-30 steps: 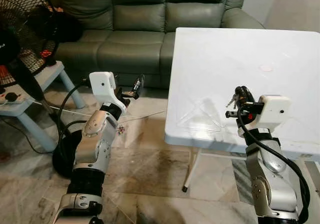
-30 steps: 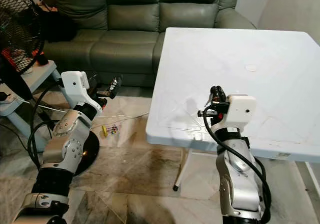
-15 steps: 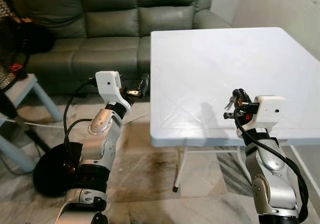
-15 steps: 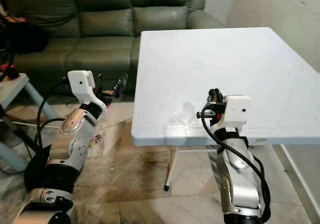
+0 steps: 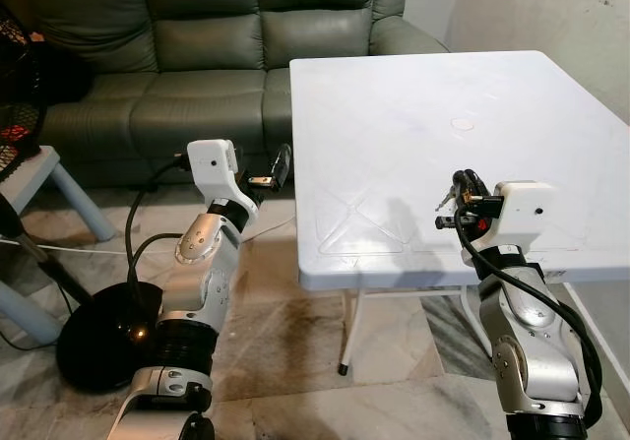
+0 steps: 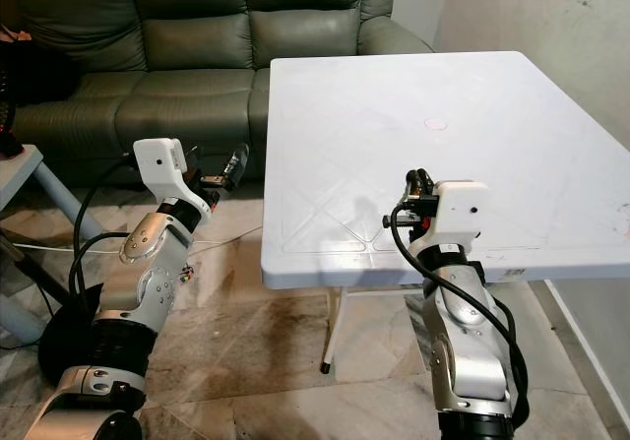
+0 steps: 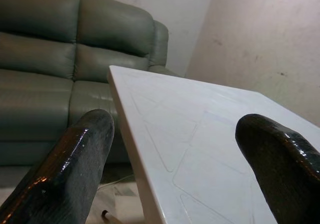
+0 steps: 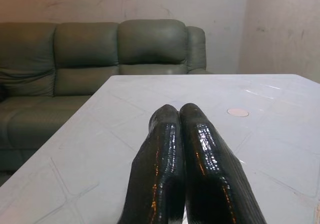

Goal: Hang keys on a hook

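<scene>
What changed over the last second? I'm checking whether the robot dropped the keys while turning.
The camera swung right: the fan slid to the left edge, while the white table now sits squarely ahead. The right gripper stays shut on the keys above the table's near edge; the left gripper stays open beside it.

We count one white tabletop (image 5: pixel 394 145) with one small round mark (image 5: pixel 461 123) on it, and one green sofa (image 5: pixel 197 56) of three back cushions behind. Two silver arms show, each with one tool: the left tool (image 5: pixel 273 172) and the right tool (image 5: pixel 455 202). At the right tool hangs one bunch of keys (image 5: pixel 449 199); we cannot tell how many keys. One fan base (image 5: pixel 94 332) sits on the floor, beside one pale stool (image 5: pixel 30 169).
</scene>
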Controlling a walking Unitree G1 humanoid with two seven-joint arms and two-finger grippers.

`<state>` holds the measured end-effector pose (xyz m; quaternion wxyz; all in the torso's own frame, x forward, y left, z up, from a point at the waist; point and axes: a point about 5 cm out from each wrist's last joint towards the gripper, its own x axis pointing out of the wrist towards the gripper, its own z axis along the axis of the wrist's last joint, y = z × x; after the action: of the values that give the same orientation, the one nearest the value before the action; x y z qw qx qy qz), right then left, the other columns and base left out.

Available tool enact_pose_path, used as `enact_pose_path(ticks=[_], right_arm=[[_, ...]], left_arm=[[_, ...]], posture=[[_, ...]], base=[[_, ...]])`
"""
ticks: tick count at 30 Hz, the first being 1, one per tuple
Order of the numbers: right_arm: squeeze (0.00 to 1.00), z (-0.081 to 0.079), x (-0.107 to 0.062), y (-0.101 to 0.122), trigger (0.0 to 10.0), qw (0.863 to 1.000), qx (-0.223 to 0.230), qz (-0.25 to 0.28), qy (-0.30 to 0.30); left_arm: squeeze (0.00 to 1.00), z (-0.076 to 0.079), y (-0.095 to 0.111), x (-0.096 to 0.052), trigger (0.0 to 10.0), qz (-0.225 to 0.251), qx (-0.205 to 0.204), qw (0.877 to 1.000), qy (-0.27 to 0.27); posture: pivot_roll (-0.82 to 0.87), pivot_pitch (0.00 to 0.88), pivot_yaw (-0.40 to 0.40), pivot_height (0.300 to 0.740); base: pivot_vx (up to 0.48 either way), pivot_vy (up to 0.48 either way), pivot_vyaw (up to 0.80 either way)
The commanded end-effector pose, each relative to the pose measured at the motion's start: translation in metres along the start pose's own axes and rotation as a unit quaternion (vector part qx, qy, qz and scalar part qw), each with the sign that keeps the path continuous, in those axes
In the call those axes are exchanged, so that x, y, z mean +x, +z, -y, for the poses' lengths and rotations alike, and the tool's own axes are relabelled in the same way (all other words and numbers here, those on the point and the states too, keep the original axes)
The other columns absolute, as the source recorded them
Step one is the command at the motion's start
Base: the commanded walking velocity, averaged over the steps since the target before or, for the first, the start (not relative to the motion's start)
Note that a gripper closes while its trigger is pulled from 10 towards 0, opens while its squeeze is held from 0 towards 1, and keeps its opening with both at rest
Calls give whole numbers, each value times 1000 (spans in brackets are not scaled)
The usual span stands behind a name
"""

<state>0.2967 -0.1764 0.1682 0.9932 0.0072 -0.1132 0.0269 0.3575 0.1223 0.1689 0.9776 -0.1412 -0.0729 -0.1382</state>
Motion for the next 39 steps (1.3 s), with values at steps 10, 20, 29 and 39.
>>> enact_pose_path(ticks=[10,20,29,39], right_arm=[[0,-1,4,2,10000,1000,1,3,0],[0,-1,1,2,10000,1000,0,2,-7],[0,0,1,2,10000,1000,0,1,-9],[0,0,1,3,10000,1000,-2,2,-8]], left_arm=[[0,-1,4,3,10000,5,-2,1000,12],[0,-3,3,3,10000,1,-7,1000,17],[0,-2,3,4,10000,1,-8,1000,16],[0,-2,4,5,10000,6,-17,1000,24]], posture=[[40,0,18,740],[33,0,23,740],[30,0,25,740],[26,0,24,740]], base=[[0,0,-756],[0,43,-756],[0,480,-756],[0,94,-756]])
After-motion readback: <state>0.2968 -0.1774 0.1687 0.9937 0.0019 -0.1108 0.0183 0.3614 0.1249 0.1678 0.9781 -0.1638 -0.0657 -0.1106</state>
